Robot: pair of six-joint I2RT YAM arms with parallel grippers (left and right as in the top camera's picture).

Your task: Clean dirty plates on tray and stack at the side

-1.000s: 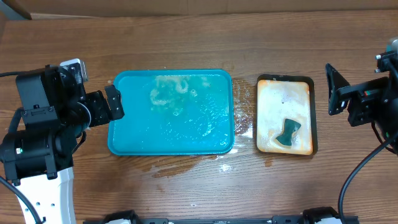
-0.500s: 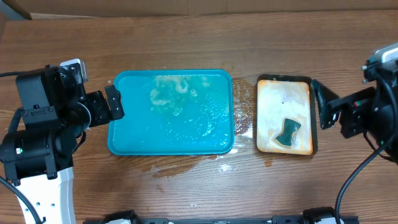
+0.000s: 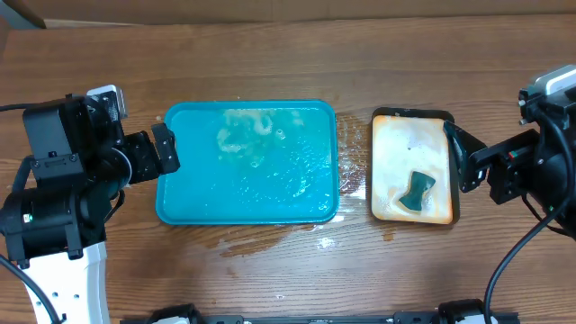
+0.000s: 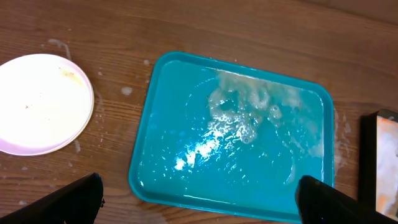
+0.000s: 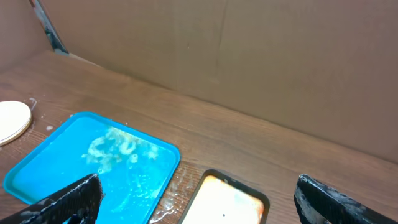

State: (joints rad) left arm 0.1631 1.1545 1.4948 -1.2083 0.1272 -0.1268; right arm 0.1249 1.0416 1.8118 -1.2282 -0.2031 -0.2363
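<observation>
My left pincer [image 3: 166,148] hangs with jaws wide apart at the left rim of the teal tray [image 3: 171,211], mid-table. The tray holds a film of water and a patch of suds toward its far edge. A white plate [image 4: 43,102] lies on the bare table left of the tray; I cannot tell whether others sit beneath it. My right pincer [image 3: 457,157], also spread, hovers at the right rim of the beige tray [image 3: 389,126], which holds a dark sponge [image 3: 416,193].

We saw the tray [image 3: 247,162] lying flat, wet and foamy, with a white plate [image 4: 43,102] sitting apart off its left end.
</observation>
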